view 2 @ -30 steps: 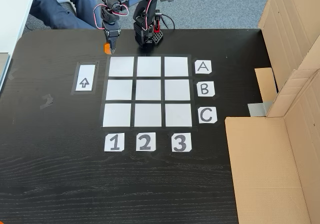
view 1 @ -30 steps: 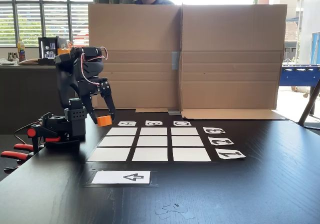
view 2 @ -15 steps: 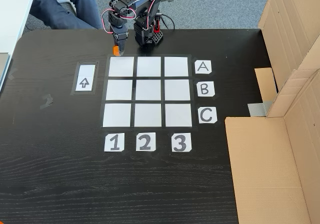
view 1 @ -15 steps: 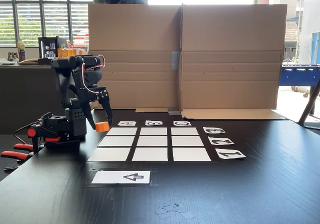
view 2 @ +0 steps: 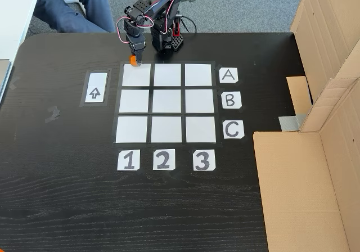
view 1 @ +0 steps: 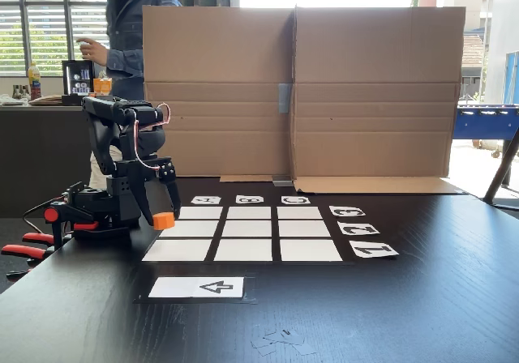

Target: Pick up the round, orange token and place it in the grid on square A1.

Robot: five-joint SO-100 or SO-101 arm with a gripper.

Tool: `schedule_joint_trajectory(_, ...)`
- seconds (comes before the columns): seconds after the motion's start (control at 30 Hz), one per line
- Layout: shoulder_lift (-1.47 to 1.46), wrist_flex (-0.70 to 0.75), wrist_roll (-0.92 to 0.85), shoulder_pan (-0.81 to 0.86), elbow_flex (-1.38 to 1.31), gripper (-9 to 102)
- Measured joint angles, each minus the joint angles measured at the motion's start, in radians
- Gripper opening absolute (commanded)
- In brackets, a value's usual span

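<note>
Gripper [view 1: 165,215]: pointing down, fingers clamped on the token, low over the table, in both fixed views [view 2: 135,60].
Token [view 1: 164,219]: orange, held between the fingers; in a fixed view [view 2: 134,61] it sits at the far edge of square A1; contact with the surface cannot be told.
Square A1 [view 2: 136,75]: white corner cell in row A, column 1, nearest the arm's base.
Grid [view 2: 166,103]: nine white cells on the black table [view 2: 67,196], no piece lying on any of them.
Arrow card [view 2: 96,88]: just beside the grid, near column 1.
Cardboard [view 1: 300,96]: upright behind the table.
</note>
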Motion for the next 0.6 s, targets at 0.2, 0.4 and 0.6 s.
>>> schedule_joint_trajectory(0.2, -0.087, -0.063, -0.005, -0.002, 0.005, 12)
schedule_joint_trajectory(0.4, -0.167, -0.11, -0.005, -0.025, 0.005, 12)
schedule_joint_trajectory(0.6, -0.23, -0.146, -0.005, -0.049, 0.005, 12)
